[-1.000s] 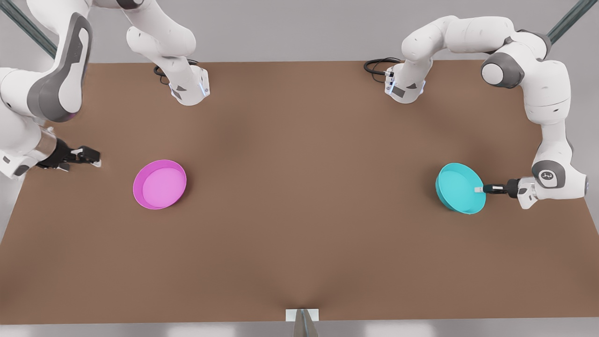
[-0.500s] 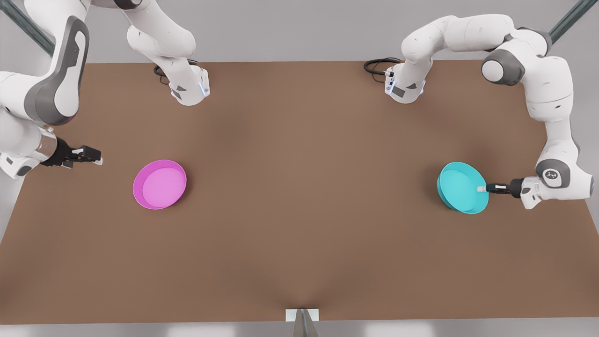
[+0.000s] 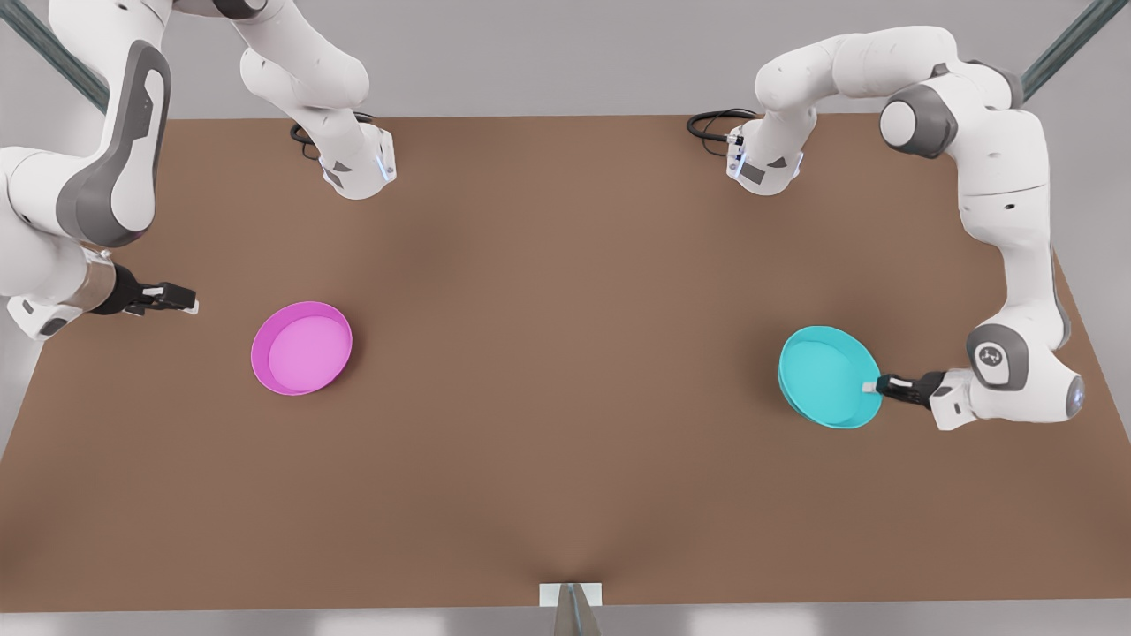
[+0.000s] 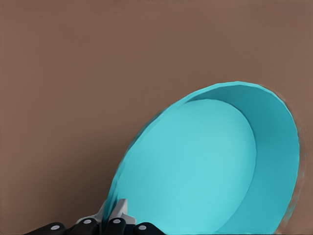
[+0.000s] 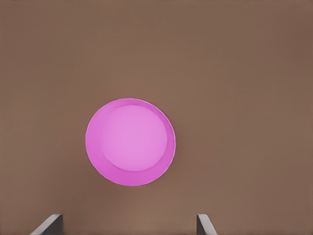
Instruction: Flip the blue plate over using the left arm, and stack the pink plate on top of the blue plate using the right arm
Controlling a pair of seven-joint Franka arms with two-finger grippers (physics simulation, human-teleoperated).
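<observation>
The flip of the round, shallow turquoise-cyan blue plate [image 3: 827,375] is the step in hand. The left tool [image 3: 871,385], at the front view's right, is pinched onto the plate's rim on the side nearest the arm, and in the left wrist view the fingers [image 4: 119,211] grip that rim with the plate [image 4: 210,166] tilted, its hollow face open to the camera. The plate appears raised off the brown surface [image 3: 565,442] on the gripped side, though whether its far edge touches the surface cannot be told. The round, shallow magenta-pink plate [image 3: 301,347] lies flat and upright on the surface toward the front view's left, well apart from the blue one. The right tool [image 3: 181,302] waits off to its side, well above the surface and not touching; the right wrist view shows its fingers [image 5: 49,225] spread wide with the pink plate [image 5: 130,142] ahead of them. The next move likely calls for the left wrist to roll until the blue plate's hollow faces down, then set it flat and let go, so the pink plate has a stable base to sit on.
</observation>
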